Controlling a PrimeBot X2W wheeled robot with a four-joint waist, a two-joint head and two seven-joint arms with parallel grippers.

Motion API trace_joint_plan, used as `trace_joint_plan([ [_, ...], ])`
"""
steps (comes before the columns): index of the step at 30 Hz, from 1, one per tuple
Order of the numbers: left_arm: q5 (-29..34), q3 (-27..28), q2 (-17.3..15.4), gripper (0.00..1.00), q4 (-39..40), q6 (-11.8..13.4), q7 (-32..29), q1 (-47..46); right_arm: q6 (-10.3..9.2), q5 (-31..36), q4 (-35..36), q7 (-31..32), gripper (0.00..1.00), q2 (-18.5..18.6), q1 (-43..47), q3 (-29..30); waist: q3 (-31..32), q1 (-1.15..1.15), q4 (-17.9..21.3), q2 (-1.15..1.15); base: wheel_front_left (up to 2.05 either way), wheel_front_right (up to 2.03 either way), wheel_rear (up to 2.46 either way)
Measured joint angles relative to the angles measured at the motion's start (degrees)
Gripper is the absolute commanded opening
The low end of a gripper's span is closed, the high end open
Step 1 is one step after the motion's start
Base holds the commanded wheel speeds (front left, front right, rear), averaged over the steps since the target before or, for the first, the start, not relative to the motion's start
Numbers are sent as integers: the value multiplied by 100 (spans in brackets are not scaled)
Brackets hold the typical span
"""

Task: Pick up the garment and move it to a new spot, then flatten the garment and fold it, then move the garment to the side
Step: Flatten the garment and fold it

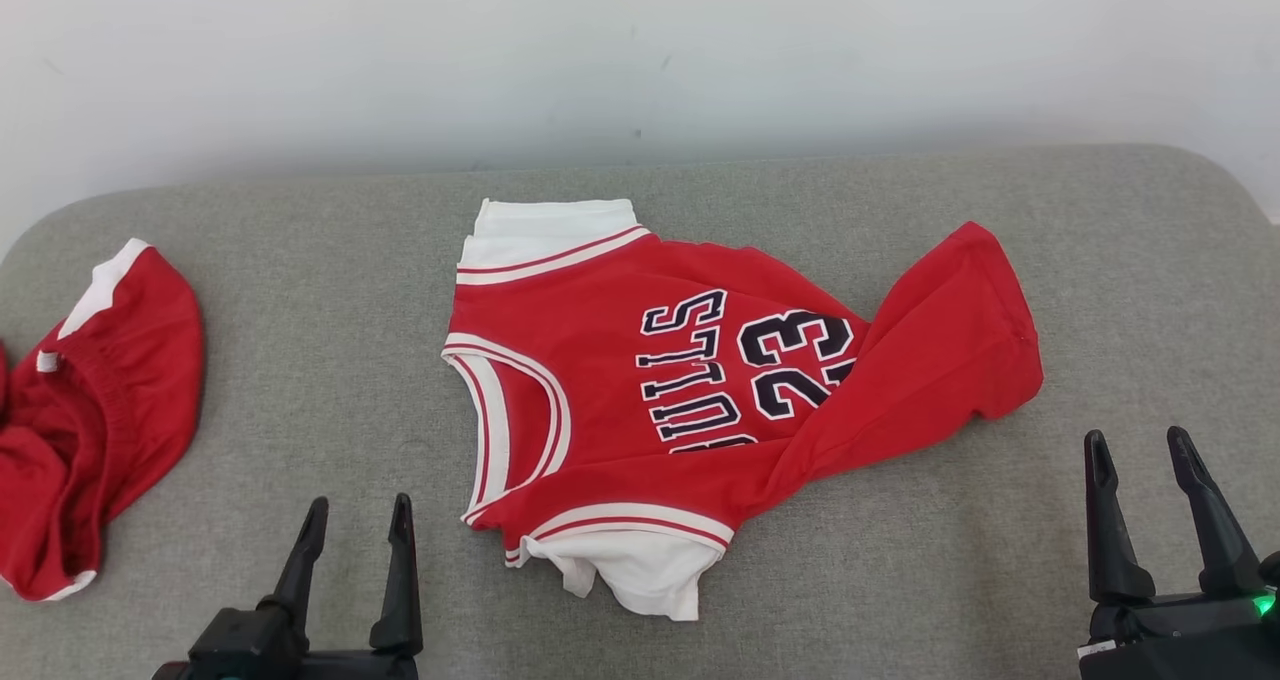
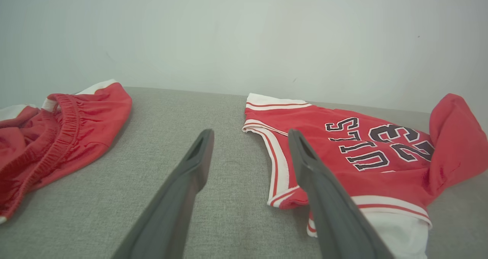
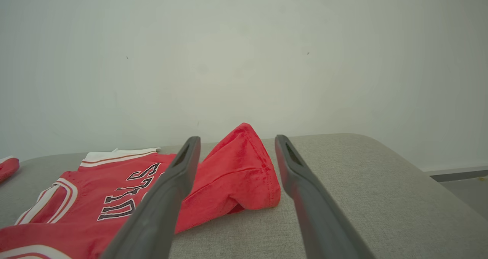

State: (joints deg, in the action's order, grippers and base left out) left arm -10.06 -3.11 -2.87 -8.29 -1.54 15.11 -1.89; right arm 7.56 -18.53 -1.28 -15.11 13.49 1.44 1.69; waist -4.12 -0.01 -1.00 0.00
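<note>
**Item: red jersey, centre of cushion, hem doubled back**

- Left gripper (image 1: 360, 505): two dark tapered fingers, apart, empty, above bare fabric. The jersey lies at its 1 o'clock.
- Right gripper (image 1: 1138, 440): fingers apart, empty. The jersey lies at its 10 o'clock, and this gripper looks the nearer to the hem.
- Jersey (image 1: 620, 380): smooth red knit with white-and-red trim, white sleeves at 12 and 6 o'clock, and dark "BULLS 23" lettering. Its long axis runs 9 to 3 o'clock, with the collar at 9.
- Hem flap (image 1: 940, 350): folded over the numerals at 3 o'clock; it probably needs flattening first.
- Shorts (image 1: 100, 410): red, crumpled, with a gathered waistband, well apart at 9 o'clock.
- Cushion (image 1: 300, 260): grey woven, with rounded corners.
- Wall (image 1: 640, 50): pale and plain.
</note>
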Motion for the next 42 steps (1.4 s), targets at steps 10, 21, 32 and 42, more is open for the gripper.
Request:
trace_joint_plan([
  [10,42,-746,1,100,-313,-158,0,-2,0,9,1,0,100,-44,-23,-75,-72,0,-30,0,0,0,0],
  [21,-221,-1611,10,100,-1241,-137,0,-177,-1,-43,-59,-2,100,-77,-185,-135,-242,1,266,0,0,0,0],
  [32,-531,-1522,9,0,-1919,-87,1,-918,0,-63,-127,-1,100,-156,-270,-13,-492,1,548,1,0,0,0],
  [42,-457,-1416,-24,0,-1471,-157,1,-607,0,-96,-276,-1,100,-245,-173,56,-396,1,100,0,0,0,0],
])
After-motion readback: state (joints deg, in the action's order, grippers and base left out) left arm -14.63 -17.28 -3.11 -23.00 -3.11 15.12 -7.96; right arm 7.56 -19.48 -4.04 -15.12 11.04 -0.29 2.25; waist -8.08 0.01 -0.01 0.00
